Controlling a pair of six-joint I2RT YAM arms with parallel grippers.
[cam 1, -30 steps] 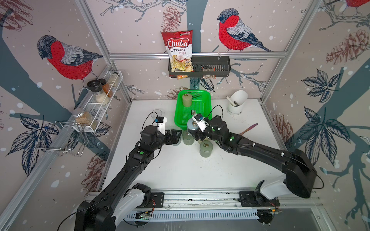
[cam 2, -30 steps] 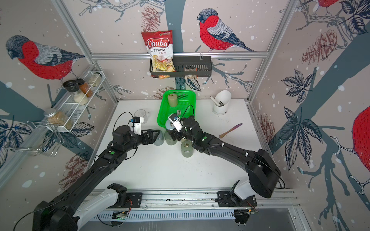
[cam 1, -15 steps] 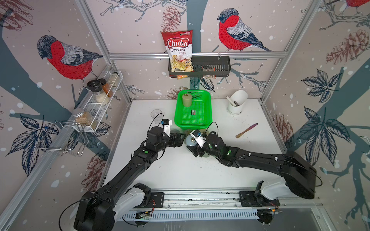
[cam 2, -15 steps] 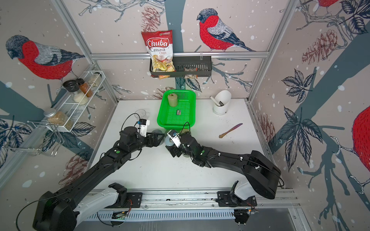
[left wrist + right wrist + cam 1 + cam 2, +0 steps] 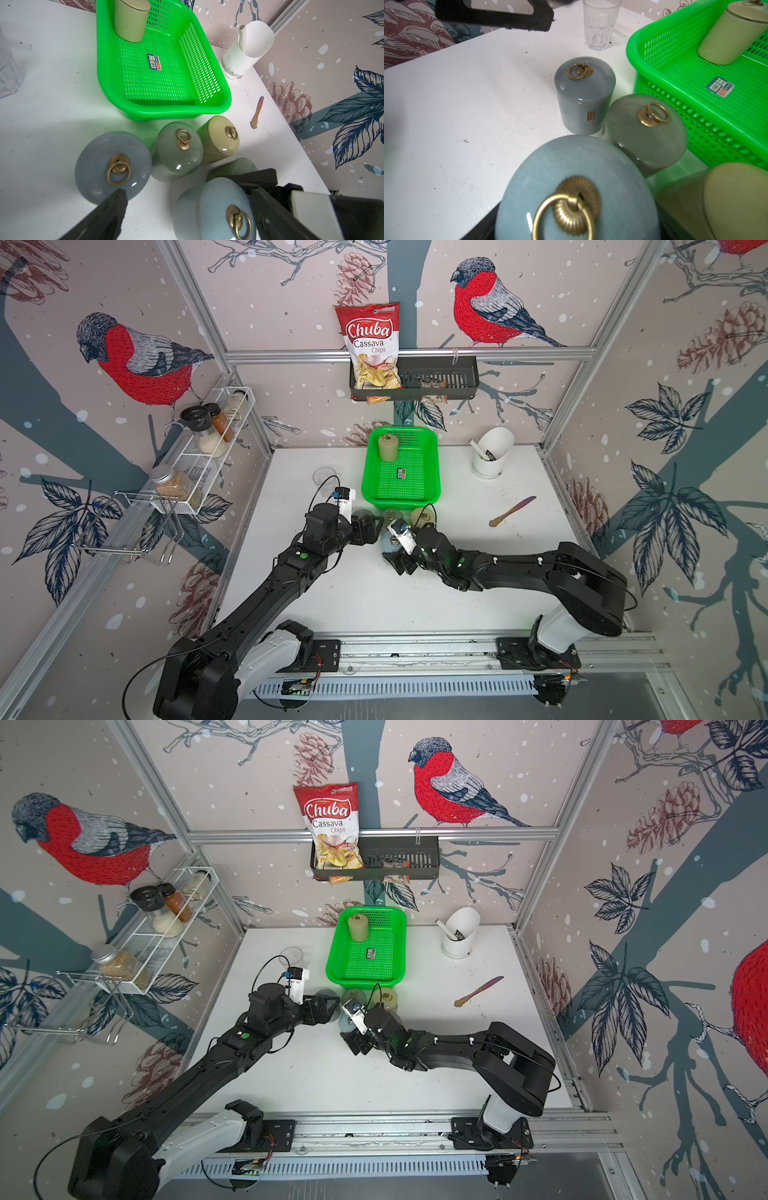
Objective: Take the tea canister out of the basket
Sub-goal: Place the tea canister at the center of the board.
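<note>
The right gripper (image 5: pixel 392 551), its arm stretched low over the surface (image 5: pixel 353 597), clasps the pale blue canister (image 5: pixel 550 176) outside the basket (image 5: pixel 401 502); its fingers are mostly hidden. The left gripper (image 5: pixel 372 526) is spread and empty, beside three canisters (image 5: pixel 179 149). An olive canister (image 5: pixel 387 448) stands in the basket's far corner. The sticker (image 5: pixel 154 61) is too small to read. The bag (image 5: pixel 372 339) says "Chuba Cassava Chips".
</note>
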